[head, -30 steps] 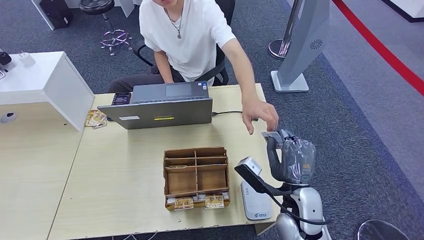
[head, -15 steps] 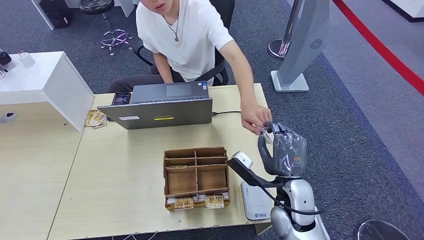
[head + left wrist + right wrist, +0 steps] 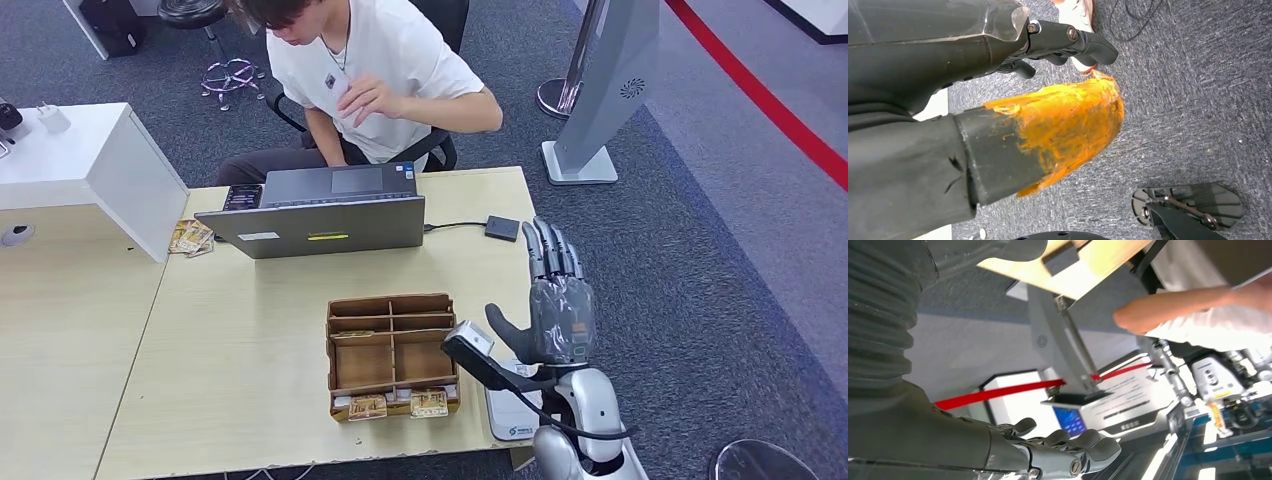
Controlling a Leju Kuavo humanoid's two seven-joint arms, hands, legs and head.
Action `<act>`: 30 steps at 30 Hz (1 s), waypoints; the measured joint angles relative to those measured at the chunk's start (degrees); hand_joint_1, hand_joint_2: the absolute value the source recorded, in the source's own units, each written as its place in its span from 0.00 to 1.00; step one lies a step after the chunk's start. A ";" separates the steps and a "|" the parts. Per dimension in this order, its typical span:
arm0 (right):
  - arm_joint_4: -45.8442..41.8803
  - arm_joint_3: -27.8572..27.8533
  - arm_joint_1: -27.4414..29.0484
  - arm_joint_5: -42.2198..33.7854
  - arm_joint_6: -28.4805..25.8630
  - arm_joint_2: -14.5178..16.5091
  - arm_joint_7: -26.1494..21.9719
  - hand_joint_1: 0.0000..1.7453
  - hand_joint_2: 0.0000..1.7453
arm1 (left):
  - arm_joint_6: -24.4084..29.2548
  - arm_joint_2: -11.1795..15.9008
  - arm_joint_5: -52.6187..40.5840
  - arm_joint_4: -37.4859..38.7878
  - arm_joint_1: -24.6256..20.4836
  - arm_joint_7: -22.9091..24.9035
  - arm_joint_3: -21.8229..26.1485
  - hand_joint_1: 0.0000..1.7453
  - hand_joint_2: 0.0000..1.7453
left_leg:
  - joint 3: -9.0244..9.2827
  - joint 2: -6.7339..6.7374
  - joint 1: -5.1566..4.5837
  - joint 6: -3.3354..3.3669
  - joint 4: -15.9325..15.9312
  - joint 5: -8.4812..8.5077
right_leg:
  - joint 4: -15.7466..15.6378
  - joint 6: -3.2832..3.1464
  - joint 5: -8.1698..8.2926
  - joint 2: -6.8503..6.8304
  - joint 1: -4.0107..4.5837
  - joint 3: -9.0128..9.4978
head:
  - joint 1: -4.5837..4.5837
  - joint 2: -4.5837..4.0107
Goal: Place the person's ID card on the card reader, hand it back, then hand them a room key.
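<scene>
A: Head view first. Right robot hand (image 3: pixel 558 305) is empty, fingers straight and spread, raised over the counter (image 3: pixel 250 330) at lower right. A second ago it pinched a card while the person (image 3: pixel 370 70) reached in; half a second ago their hand was on it.

B: So the card went back?

A: Looks like it. Person's hand (image 3: pixel 368 97) is now pulled up to their chest, upper centre. Can't make out the ID card itself there, too small. I'd call hand-back done.

B: Reader?

A: Card reader (image 3: pixel 512 405) sits bottom centre-right, just under the wrist, nothing on it. Wooden tray (image 3: pixel 392 355) just left of it, cards (image 3: pixel 400 404) along its front slot. Probably the room keys, next step.

B: Left wrist view?

A: Left robot hand (image 3: pixel 1068 42) hangs over carpet, dark fingers at top centre extended; it's open. Holds nothing I can see.

B: Right wrist view?

A: Fingers (image 3: pixel 1073 450) at bottom centre, extended, nothing between them. Person's forearm (image 3: pixel 1178 302) at upper right.
</scene>
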 joint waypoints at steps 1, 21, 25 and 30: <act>-0.34 0.39 0.30 -1.15 0.33 -0.15 -0.74 0.00 1.00 | 0.02 0.00 0.10 0.00 0.00 -0.04 0.00 0.00 0.00 | 0.00 0.00 0.00 0.00 0.00 0.00 | 0.00 0.00 0.00 0.00 0.00 0.00 | 0.00 0.00; -3.42 9.51 3.18 -6.36 5.40 -4.30 -7.51 0.00 1.00 | 0.27 0.19 0.37 0.00 -0.01 -0.63 0.01 0.00 0.00 | -0.02 0.01 0.00 0.00 0.00 0.00 | 0.00 0.00 0.00 0.00 0.00 0.00 | 0.00 0.00; -3.11 10.22 2.98 -5.66 5.59 -4.52 -7.15 0.00 1.00 | 0.27 0.17 0.33 0.00 -0.01 -0.65 0.00 0.00 0.00 | -0.02 0.01 0.00 0.00 0.00 0.00 | 0.00 0.00 0.00 0.00 0.00 0.00 | 0.00 0.00; -2.96 10.38 2.89 -5.51 5.61 -4.56 -7.06 0.00 1.00 | 0.27 0.18 0.30 0.00 -0.01 -0.65 0.00 0.00 0.00 | -0.02 0.01 0.00 0.00 0.00 0.00 | 0.00 0.00 0.00 0.00 0.00 0.00 | 0.00 0.00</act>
